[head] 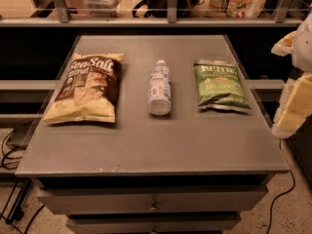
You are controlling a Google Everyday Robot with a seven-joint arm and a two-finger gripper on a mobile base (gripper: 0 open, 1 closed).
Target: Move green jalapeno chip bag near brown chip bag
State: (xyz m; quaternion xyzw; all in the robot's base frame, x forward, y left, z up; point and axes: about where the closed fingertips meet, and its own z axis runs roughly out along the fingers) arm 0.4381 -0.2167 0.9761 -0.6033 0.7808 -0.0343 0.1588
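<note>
Target green jalapeno chip bag [219, 84], 3 o'clock of bottle [159, 87]: likely light, crinkly, crushable (pinch top seam); gripper [295, 106] at 3 o'clock edge, open.

A clear water bottle [159, 87] lies flat on the grey table [146, 145]; drawers [153, 204] beneath it; cables [7, 152] trail at left.

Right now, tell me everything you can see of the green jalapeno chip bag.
The green jalapeno chip bag is small, crinkly and glossy, like foil, green with white "Kettle" lettering at its top and pale crimped seams at both ends. It lies flat, face up, on the right part of the grey table, lettering end toward the far edge. Only the table touches it; the water bottle lies apart at mid-table, and the hand hangs off the table's right edge, clear of the bag.
</note>
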